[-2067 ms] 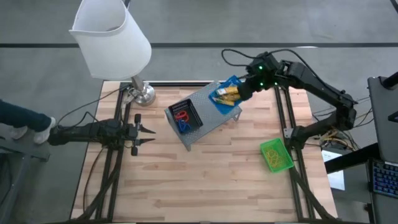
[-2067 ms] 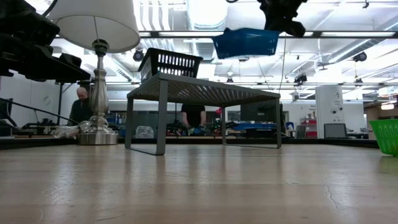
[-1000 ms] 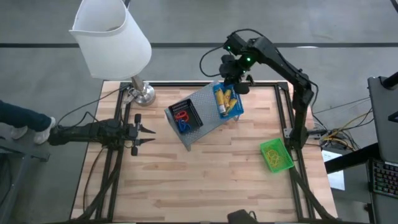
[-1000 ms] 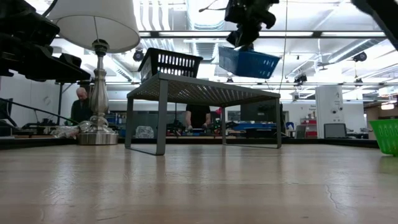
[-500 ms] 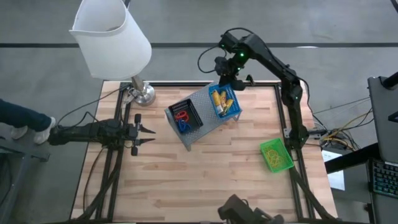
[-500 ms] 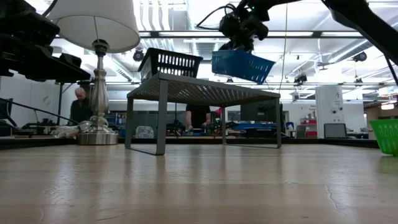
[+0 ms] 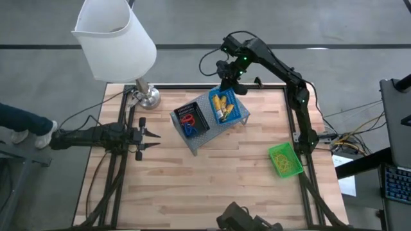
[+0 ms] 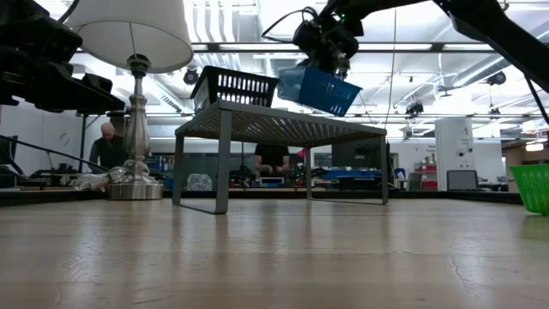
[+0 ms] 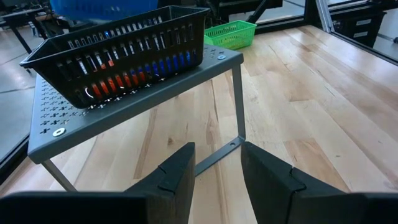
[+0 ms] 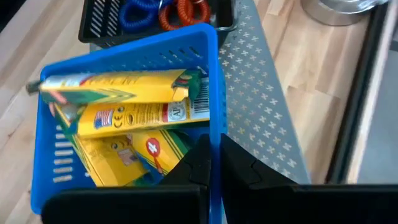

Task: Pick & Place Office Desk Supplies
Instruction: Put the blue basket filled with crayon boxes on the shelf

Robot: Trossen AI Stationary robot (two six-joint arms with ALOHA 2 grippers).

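Blue bin [image 7: 229, 107] leftward (right tool [image 7: 229, 89] clamped)

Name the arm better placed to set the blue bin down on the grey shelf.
Right. Its claw is shut on the rim of the blue bin, holding it tilted just above the grey shelf, beside the black bin. The left claw holds nothing and sits off to the shelf's side.

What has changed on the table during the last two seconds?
The right gripper, shut on the blue bin, carried it leftward over the grey shelf, toward the black bin; it hangs tilted, not yet set down. Left gripper, green bin and lamp stayed put.
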